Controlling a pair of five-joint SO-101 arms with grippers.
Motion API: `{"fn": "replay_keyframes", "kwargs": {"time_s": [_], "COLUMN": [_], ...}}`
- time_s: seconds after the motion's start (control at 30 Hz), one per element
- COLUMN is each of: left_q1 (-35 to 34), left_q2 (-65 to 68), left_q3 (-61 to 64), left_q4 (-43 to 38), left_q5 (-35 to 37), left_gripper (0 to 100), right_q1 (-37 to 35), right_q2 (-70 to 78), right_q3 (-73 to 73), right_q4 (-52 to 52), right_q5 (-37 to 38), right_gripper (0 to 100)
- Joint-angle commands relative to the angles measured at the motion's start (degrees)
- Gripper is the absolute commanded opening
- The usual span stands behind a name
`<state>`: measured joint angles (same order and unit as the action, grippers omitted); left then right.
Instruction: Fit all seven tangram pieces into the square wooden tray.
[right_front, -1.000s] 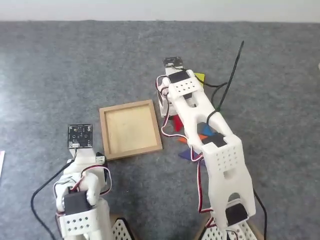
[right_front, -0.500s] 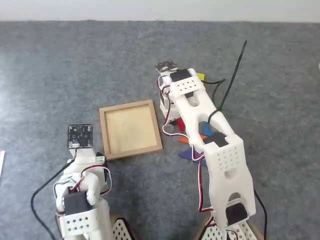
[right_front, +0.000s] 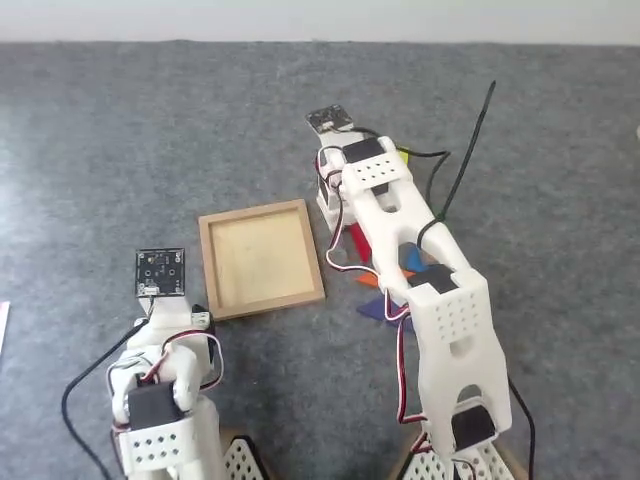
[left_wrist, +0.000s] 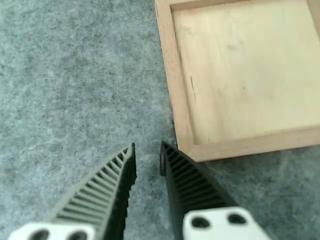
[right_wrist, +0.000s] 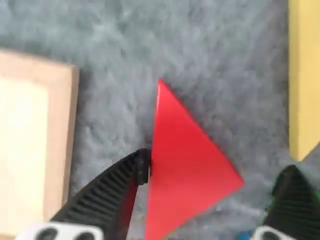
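Observation:
The square wooden tray (right_front: 212, 268) lies empty left of centre; its corner (left_wrist: 185, 135) is just beyond my left gripper (left_wrist: 147, 146), which hovers over the carpet with a narrow gap between its fingers and nothing in them. My right gripper (right_wrist: 215, 175) is open wide astride the red triangle (right_wrist: 185, 165), and one fingertip (right_wrist: 141, 166) touches the triangle's edge. From above, the red triangle (right_front: 356, 240) peeks out beside the right arm, just right of the tray. Yellow (right_front: 403, 155), blue (right_front: 413, 259), orange (right_front: 369, 280) and purple (right_front: 374, 309) pieces lie partly hidden under that arm.
The grey carpet (right_front: 150, 130) stretches open to the left and behind the tray. A black cable (right_front: 468, 140) rises beside the right arm. The tray's rim (right_wrist: 57, 135) lies close to the red triangle, and the yellow piece (right_wrist: 304, 75) sits on its other side.
The right arm's wrist has swung a little to the left and farther from the bases, uncovering more of the red triangle. The left arm and the tray have stayed put.

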<state>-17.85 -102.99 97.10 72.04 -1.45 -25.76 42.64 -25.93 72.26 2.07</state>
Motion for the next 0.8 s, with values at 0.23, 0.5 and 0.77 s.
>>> {"fn": "replay_keyframes", "kwargs": {"time_s": [0.23,0.5,0.77], "left_q1": [0.09,0.09,0.09], "left_q2": [-1.05,-1.05,-1.05], "left_q3": [-0.66,-0.66,-0.66], "left_q4": [0.18,0.18,0.18], "left_q5": [0.00,0.00,0.00], "left_gripper": [8,8,8], "right_q1": [1.89,2.77,2.15], "right_q2": [2.77,2.68,5.49], "right_q3": [-3.60,-13.89,-18.99], "right_q4": [-2.07,9.63,13.32], "right_q5": [-11.08,-11.96,-18.37], "right_gripper": [29.2,31.9,38.7]}}
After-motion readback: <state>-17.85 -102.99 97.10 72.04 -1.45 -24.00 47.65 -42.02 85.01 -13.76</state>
